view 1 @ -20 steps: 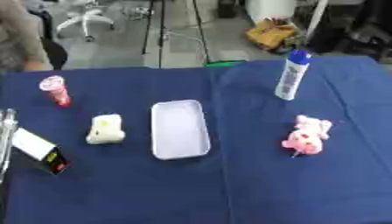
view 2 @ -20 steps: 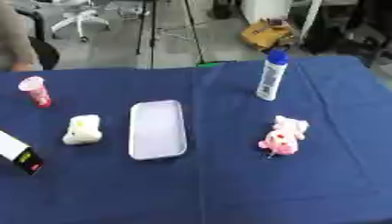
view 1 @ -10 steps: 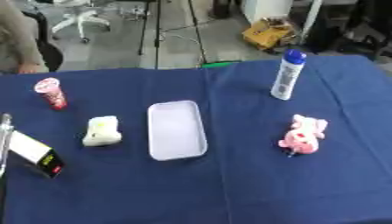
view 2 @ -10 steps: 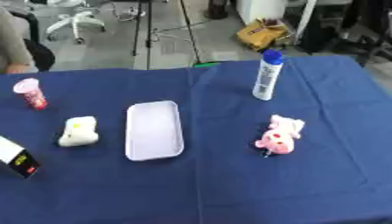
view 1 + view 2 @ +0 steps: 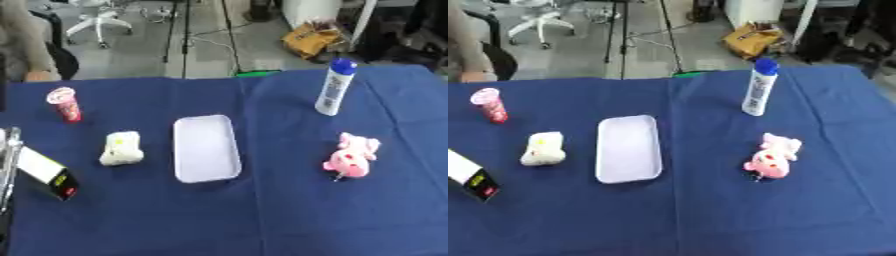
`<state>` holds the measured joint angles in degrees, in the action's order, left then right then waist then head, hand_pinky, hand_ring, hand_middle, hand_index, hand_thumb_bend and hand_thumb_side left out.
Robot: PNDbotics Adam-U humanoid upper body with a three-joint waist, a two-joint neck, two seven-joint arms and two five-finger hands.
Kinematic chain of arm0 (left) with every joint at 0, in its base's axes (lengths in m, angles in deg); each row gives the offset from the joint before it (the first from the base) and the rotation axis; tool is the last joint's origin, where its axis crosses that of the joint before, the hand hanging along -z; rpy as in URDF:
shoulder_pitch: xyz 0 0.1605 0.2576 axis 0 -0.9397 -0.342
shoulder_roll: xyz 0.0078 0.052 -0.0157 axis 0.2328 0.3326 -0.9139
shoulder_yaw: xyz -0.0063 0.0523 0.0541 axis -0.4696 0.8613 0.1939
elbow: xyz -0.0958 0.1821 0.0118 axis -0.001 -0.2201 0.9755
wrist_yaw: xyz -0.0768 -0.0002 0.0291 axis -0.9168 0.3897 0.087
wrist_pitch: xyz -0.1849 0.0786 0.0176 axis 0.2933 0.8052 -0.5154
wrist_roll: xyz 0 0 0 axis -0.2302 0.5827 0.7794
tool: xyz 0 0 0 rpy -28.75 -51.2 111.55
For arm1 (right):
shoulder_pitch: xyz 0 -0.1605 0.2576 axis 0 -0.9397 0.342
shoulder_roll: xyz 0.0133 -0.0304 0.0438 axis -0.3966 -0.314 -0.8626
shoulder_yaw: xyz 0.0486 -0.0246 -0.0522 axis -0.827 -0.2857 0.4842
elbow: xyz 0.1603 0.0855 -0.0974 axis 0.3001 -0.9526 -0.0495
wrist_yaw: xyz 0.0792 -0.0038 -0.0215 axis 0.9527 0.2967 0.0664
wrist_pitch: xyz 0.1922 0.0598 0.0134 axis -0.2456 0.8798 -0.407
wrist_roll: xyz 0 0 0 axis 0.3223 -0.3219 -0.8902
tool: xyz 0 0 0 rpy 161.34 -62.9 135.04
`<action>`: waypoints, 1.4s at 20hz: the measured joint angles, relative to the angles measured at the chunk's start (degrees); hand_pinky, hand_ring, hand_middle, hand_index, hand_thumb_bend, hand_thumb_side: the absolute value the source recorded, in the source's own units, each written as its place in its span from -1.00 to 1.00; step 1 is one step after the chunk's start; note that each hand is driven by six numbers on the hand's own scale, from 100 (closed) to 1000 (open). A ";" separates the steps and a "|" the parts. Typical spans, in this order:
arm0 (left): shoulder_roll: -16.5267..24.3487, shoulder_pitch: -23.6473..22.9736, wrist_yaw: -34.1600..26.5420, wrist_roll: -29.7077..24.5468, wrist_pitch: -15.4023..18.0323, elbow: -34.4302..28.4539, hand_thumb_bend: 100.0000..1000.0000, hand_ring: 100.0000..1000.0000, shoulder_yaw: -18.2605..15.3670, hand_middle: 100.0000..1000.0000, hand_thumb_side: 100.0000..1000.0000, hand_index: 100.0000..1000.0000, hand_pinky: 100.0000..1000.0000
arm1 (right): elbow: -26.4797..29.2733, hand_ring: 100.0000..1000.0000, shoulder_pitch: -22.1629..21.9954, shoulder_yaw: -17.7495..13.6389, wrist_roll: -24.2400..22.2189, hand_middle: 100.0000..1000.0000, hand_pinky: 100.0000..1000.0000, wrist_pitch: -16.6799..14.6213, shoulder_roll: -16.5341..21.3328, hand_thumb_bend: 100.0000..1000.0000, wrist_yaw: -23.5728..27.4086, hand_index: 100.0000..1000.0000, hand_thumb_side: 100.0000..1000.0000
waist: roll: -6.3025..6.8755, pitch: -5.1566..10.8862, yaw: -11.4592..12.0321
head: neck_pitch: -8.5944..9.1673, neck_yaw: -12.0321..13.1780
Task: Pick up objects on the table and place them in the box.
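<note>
left eye view showed only part of the left hand (state unknowable); the upright bottle (image 5: 333, 87) stood far right of the white tray (image 5: 206, 148), likely toppling if nudged.

grey floor (image 5: 131, 55), office chair (image 5: 92, 20) behind.

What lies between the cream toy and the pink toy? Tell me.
The white tray, empty, with bare blue cloth on either side; both eye views show it.

A shallow white rectangular plastic box (image 5: 206, 148) lies flat at centre. A pink plush toy (image 5: 352, 156) lies at 3 o'clock, a cream plush toy (image 5: 121, 148) at 9, an upright white blue-capped bottle (image 5: 334, 87) at 1, a red cup (image 5: 66, 104) at 10, and a tilted white-and-black carton (image 5: 48, 172) at 8.
</note>
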<state>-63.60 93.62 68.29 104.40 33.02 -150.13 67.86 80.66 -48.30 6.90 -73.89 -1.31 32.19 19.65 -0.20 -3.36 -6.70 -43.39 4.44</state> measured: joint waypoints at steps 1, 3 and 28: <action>0.00 -0.01 0.12 -0.17 -0.11 0.07 -0.29 0.39 -0.01 0.48 0.86 0.70 0.54 | 0.00 0.55 -0.01 0.00 0.02 0.52 0.49 0.04 0.00 -0.55 -0.02 0.76 0.27 | 0.00 0.00 0.00 | -0.09 0.15; 0.01 -0.02 0.75 -0.99 -0.34 0.23 -0.27 0.38 -0.04 0.48 0.80 0.70 0.54 | 0.00 0.55 -0.02 0.00 0.01 0.52 0.49 0.07 0.00 -0.54 -0.05 0.76 0.27 | 0.00 0.00 0.01 | -0.27 0.20; 30.34 -4.57 28.34 -59.23 3.09 12.03 0.50 0.70 1.75 0.63 -0.12 0.76 0.62 | -2.55 0.56 -0.79 -0.17 -1.52 0.51 0.51 1.02 0.15 -0.56 0.05 0.78 0.27 | 0.83 0.06 -0.36 | -0.43 -1.10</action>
<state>-33.26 89.04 96.63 45.17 36.11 -138.10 69.61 78.11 -49.09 6.73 -75.41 -0.29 32.34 19.69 0.63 -3.30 -7.06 -43.82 3.34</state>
